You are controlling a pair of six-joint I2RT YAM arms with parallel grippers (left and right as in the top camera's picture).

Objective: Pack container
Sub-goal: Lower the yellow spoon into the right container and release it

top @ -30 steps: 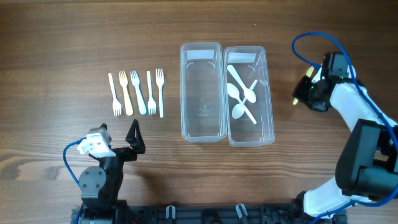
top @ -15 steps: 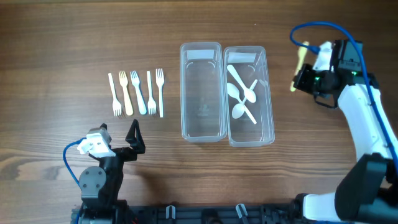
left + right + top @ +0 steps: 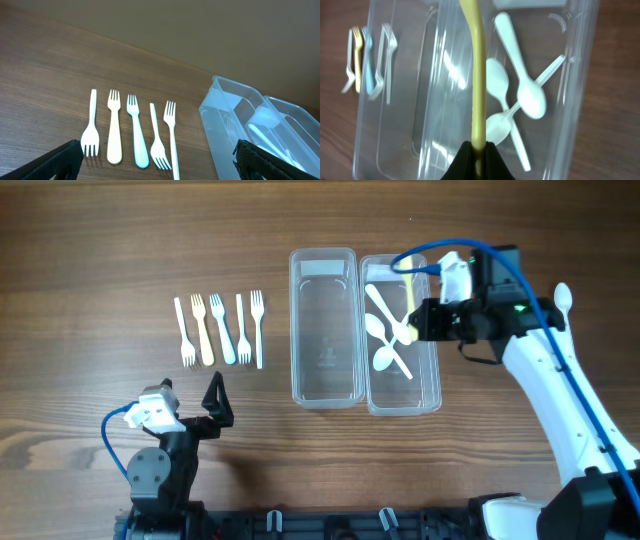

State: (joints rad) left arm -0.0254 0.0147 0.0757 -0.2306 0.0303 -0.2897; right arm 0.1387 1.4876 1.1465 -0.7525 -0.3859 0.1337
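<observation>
Yellow slender spoon (image 3: 479, 75) is hanging above the right container (image 3: 405, 396); right gripper (image 3: 478, 151) is pinching one end, arm reaching left.

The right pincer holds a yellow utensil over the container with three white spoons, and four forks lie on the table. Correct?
Five forks, not four, lie on the table; the overhead view shows it. The right pincer does hold the yellow utensil over the container with three spoons.
</observation>
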